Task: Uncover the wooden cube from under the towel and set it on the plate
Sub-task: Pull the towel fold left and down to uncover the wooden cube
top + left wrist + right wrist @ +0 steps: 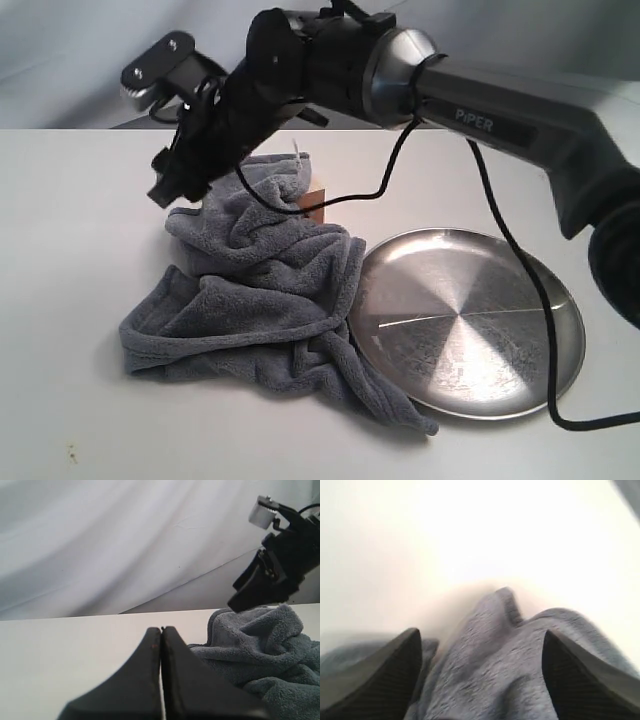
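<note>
The towel [260, 300] is plush grey-blue fleece, thick-piled and matt. The plate [470, 330] is brushed silver metal, shiny and reflective. A sliver of the wooden cube [316, 205] shows light-brown wood. The table [80, 260] is smooth, matt white. The right gripper [481, 631] has matt black fingers [390, 680] with finely ribbed faces.

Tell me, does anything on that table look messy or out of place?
Yes. The grey towel lies crumpled in a heap, and its edge lies against the plate. Behind the heap, only a corner of the wooden cube peeks out; the rest is buried.
</note>
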Robot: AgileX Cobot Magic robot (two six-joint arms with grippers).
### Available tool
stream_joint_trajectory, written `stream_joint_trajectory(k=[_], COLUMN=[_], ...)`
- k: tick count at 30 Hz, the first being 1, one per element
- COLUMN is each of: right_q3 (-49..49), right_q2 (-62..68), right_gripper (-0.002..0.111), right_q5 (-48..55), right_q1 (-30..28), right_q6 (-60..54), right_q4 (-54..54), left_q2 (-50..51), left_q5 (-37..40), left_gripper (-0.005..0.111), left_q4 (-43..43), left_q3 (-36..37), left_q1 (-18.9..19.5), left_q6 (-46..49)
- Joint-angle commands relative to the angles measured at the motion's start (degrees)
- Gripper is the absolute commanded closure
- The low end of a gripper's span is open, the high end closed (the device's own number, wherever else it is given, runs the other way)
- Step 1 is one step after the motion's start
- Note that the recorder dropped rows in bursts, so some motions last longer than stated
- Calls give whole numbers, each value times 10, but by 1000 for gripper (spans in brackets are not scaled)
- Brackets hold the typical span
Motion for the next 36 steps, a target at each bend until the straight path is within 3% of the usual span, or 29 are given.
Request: stream_joint_trajectory(k=[1, 4, 8, 18, 21, 25, 26, 32, 36], right_q3=[-4, -4, -4, -4, -4, -4, -4, -4, -4], right_q2=[-9, -2, 8, 37, 37, 37, 37, 37, 39], right_gripper=[45, 45, 45, 46, 63, 104, 108, 108, 108], right_q5=[-67, -45, 17, 75, 85, 91, 90, 103, 138], right_q1=[-19, -30, -34, -34, -34, -33, -32, -9, 0], right_q6=[223, 343, 389, 424, 424, 403, 371, 119, 116], right_q4=[-144, -225, -317, -251, -246, -218, -190, 42, -12], left_q2=[-2, -2, -2, -2, -2, -2, -2, -2, -2], left_q5=[-6, -6, -6, -6, -6, -6, -6, -6, -6], left_gripper=[107, 107, 107, 107, 107, 107, 107, 107, 107], left_q4=[-1, -1, -1, -1, -1, -1, -1, -1, -1], left_q3=[3, 3, 3, 3, 3, 3, 3, 3, 3], left_q1=[1, 1, 1, 1, 1, 1, 1, 1, 1], left_q6=[-1, -1, -1, -1, -1, -1, -1, -1, -1])
